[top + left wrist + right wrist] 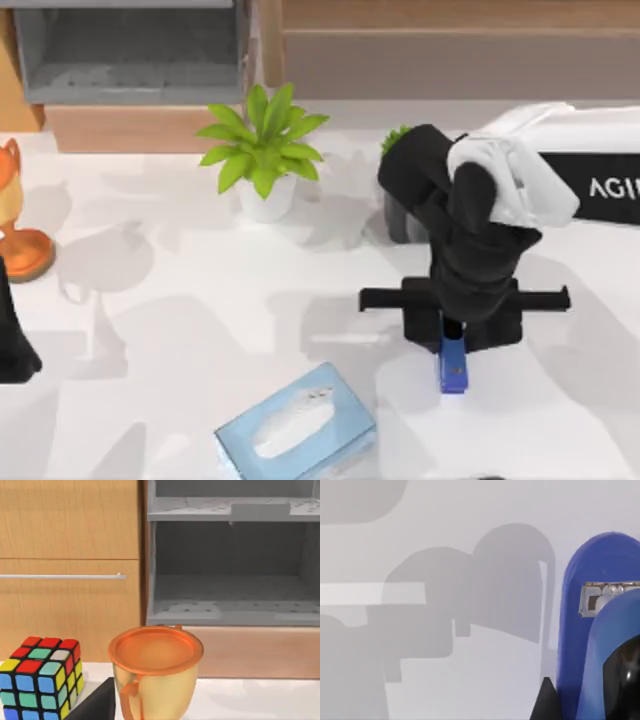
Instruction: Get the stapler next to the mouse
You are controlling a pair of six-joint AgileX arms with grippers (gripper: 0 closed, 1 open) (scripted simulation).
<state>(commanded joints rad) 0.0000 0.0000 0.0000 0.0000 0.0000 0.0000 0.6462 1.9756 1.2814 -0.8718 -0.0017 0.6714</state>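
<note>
The small bright-blue stapler [453,368] pokes out from under my right gripper [452,342] at the front right of the table. In the right wrist view the stapler [577,630] looms close, with a dark fingertip [547,702] on one side. The mouse is out of view. My left arm [14,345] rests parked at the table's left edge.
A pale-blue tissue box [295,425] lies at the front, left of the stapler. A potted plant [262,150] stands at the back, an orange figure [15,235] at far left. The left wrist view faces a colour cube [40,680], a golden cup [155,672] and a grey shelf [230,580].
</note>
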